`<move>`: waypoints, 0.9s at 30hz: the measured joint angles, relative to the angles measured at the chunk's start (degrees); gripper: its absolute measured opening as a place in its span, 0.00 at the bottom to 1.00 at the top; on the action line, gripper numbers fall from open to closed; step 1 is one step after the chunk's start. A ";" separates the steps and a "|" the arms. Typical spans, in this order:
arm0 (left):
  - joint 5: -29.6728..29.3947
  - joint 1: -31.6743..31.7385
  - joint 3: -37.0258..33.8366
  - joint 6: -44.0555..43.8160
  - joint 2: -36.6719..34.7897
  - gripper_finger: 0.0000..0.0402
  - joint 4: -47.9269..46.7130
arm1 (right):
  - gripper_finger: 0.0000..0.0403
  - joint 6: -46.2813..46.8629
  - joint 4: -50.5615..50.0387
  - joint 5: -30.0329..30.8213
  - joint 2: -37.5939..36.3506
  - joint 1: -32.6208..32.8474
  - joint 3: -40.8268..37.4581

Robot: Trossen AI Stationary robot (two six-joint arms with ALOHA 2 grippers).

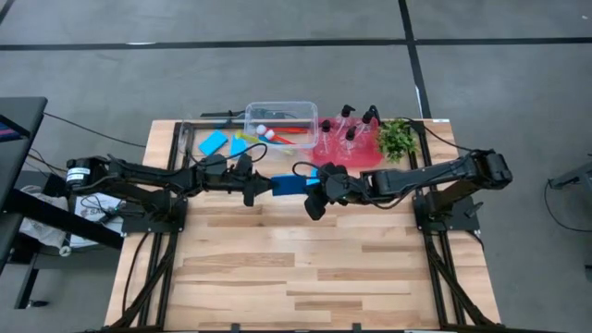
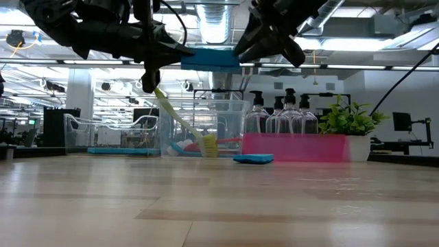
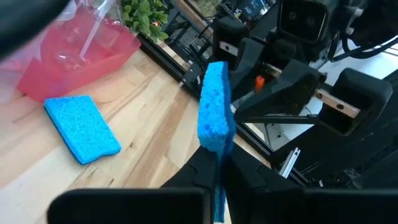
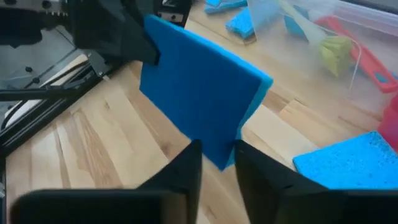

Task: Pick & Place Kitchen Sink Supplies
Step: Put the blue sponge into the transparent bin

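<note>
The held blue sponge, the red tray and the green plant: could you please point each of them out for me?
held blue sponge (image 1: 287,184), high view, its flat middle between both grippers.
red tray (image 2: 288,148), low view, its front wall.
green plant (image 1: 397,139), high view, the middle of its leaves.

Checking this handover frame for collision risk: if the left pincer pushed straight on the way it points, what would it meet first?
Most likely the right pincer, which faces it across the blue sponge that the left pincer grips in mid-air above the table; depth between them is unclear.
</note>
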 joint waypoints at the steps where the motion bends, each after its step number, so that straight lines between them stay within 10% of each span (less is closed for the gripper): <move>1: 0.00 0.00 0.00 0.00 0.00 0.04 0.02 | 0.23 0.01 -0.18 -0.10 0.00 0.00 0.00; 12: -0.01 1.11 0.00 1.52 -0.32 0.03 0.09 | 0.44 -1.95 -5.85 -0.80 0.00 1.20 0.00; 27: -3.58 7.44 0.02 11.24 -14.33 0.03 -8.67 | 0.40 -1.95 -7.44 0.07 0.00 2.62 0.00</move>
